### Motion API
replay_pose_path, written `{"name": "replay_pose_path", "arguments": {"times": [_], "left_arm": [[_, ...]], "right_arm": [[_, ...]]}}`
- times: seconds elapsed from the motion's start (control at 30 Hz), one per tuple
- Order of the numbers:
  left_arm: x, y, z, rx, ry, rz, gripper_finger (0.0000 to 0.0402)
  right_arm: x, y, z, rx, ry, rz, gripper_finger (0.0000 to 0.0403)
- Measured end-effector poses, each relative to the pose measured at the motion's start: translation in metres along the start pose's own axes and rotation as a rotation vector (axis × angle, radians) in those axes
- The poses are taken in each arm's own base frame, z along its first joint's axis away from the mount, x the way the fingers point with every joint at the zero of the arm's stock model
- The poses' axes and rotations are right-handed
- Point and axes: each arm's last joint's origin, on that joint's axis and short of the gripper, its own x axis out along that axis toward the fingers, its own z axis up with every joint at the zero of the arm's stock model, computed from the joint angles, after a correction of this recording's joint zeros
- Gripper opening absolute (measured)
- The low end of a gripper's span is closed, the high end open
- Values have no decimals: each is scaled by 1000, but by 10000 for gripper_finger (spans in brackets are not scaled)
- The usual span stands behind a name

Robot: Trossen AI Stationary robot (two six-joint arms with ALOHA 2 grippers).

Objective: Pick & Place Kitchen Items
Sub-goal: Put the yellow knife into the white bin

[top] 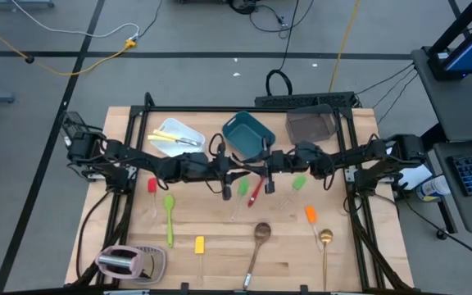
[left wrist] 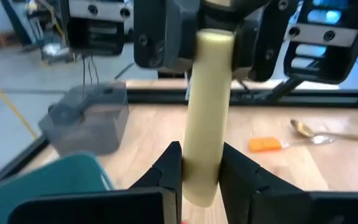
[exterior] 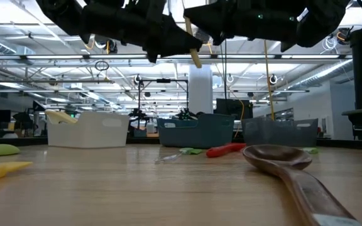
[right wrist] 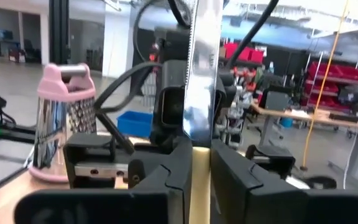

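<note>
A cream-handled knife with a shiny steel blade [right wrist: 199, 74] hangs above the middle of the pale wooden desk [top: 220, 262], gripped at both ends: the left end effector [left wrist: 199, 171] pinches the cream handle, and the right end effector [right wrist: 199, 163] pinches the knife where handle meets blade. This looks like a handover between the arms.

Sorting seems barely begun. The white rectangular tub [top: 176, 136] holds a few yellowish utensils, while the teal rectangular tub [top: 248, 133] and the smoky-grey rectangular tub [top: 311, 125] show nothing inside. Much is left on the desk: a long green spoon [top: 170, 218], a small yellow spatula [top: 200, 245], a brown wooden spoon [top: 258, 242], a gold spoon [top: 325, 242], a small orange spatula [top: 310, 215], a red utensil [top: 256, 193], and a small red spatula [top: 152, 188].

Both arms reach inward from opposite sides, stretched nearly level, wrists meeting mid-desk just in front of the teal tub. One must likely let go before the knife goes to a tub.
</note>
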Motion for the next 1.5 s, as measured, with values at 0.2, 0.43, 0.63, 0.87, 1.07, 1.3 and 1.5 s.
{"name": "replay_pose_path", "arguments": {"times": [0.2,0.43,0.63,0.87,1.07,1.3,1.5], "left_arm": [[-11,2,-5,-28,160,38,60],[-50,11,12,-5,308,135,62],[-88,28,21,93,438,272,64],[-115,58,50,315,712,420,66],[-124,91,58,484,1037,417,66],[-135,129,26,524,1476,369,67],[-132,154,5,599,1714,380,67]], "right_arm": [[-2,0,-7,67,118,-15,79],[-6,0,-24,155,300,-107,120],[-8,2,-29,212,352,-109,127],[-8,3,-28,212,343,-108,123],[-8,3,-28,212,343,-107,122],[-8,3,-29,197,352,-104,123],[-8,3,-29,188,356,-102,121]]}}
